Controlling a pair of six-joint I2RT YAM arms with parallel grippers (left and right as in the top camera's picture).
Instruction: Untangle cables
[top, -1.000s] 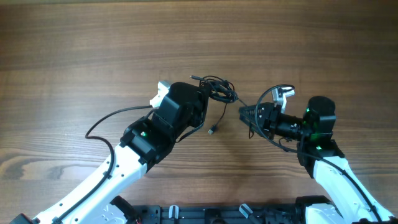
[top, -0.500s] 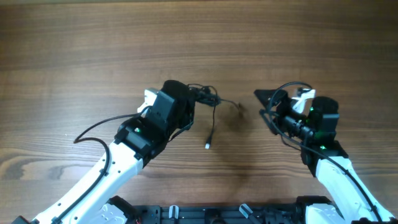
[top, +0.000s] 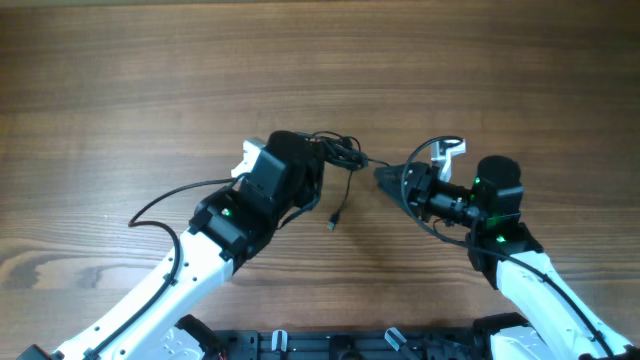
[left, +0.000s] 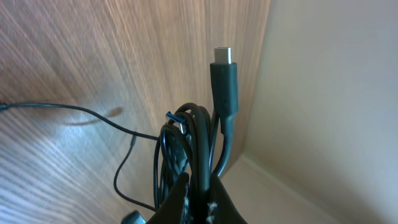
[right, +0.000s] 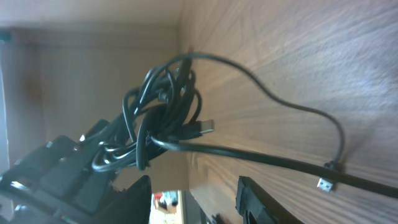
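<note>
Open table (top: 150, 80) on all sides, cables (top: 340, 152) strung across the middle, plug end (top: 333, 226) trailing below

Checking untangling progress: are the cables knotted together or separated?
Knotted. The cables form one tight clump of black loops clamped in the left gripper, with only single strands trailing out.

Black cables (top: 340, 152), one ending in a black plug (left: 224, 81) with a silver tip, over a table (top: 150, 80) of brown, dark-streaked wood grain; arms (top: 150, 295) white with black wrists and small green lights (top: 492, 181).
</note>
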